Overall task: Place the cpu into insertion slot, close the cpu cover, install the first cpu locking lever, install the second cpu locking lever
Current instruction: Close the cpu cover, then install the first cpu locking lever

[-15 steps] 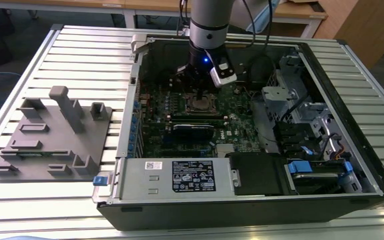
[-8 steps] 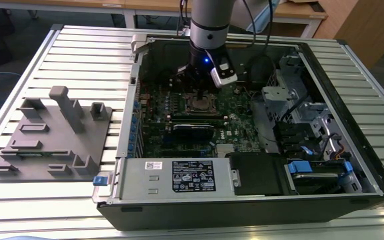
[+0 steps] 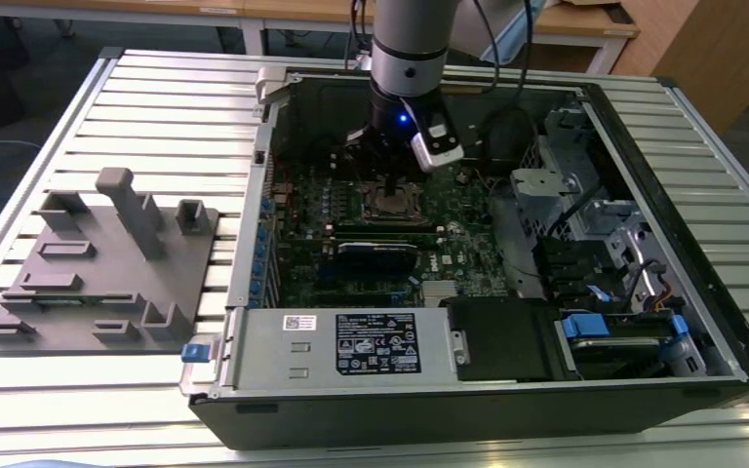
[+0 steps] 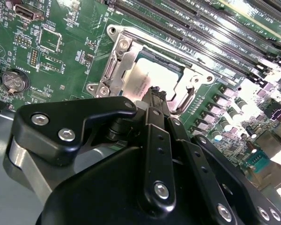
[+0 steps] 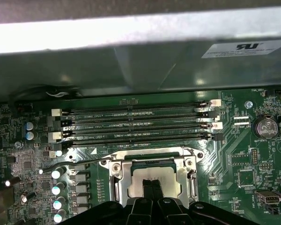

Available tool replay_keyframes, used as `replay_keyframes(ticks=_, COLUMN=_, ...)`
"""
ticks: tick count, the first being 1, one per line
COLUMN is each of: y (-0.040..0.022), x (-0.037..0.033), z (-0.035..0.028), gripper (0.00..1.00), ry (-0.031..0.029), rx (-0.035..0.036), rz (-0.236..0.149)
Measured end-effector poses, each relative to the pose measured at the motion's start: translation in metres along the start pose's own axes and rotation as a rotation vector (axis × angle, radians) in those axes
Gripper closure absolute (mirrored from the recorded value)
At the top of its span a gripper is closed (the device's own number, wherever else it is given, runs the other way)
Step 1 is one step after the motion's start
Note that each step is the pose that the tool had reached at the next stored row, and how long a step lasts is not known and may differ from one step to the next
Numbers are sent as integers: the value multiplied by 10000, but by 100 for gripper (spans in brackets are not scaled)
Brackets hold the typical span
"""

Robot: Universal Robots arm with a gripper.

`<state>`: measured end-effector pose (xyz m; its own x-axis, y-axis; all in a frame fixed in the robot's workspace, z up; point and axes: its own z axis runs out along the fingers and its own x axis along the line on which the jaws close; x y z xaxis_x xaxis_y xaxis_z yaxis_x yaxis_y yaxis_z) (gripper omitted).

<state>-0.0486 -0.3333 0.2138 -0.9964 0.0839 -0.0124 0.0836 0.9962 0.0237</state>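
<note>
In the exterior view my gripper (image 3: 394, 183) reaches down into the open computer case, right over the insertion slot (image 3: 394, 203) on the green motherboard. In both wrist views the cpu (image 4: 143, 75) (image 5: 152, 174), a dull silver square, lies in the slot. The silvery cpu cover (image 4: 113, 65) (image 5: 121, 176) lies flat around it as a frame. My gripper (image 4: 154, 92) (image 5: 152, 183) is shut, its black fingertips together on or just above the cpu's top. A thin metal locking lever (image 5: 77, 165) sticks out sideways from the socket.
Long black memory slots (image 5: 136, 122) run beside the socket, and a row of capacitors (image 5: 58, 187) stands near the lever. The case (image 3: 739, 361) holds a labelled power supply (image 3: 348, 343) and drive bays (image 3: 609, 244). A grey fixture plate (image 3: 101, 263) lies on the table at the exterior view's left.
</note>
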Motion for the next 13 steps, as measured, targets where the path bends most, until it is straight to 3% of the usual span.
replay_keyframes(ticks=13, y=-18, x=-10, z=0, gripper=90, ry=0, rx=-1, rz=2)
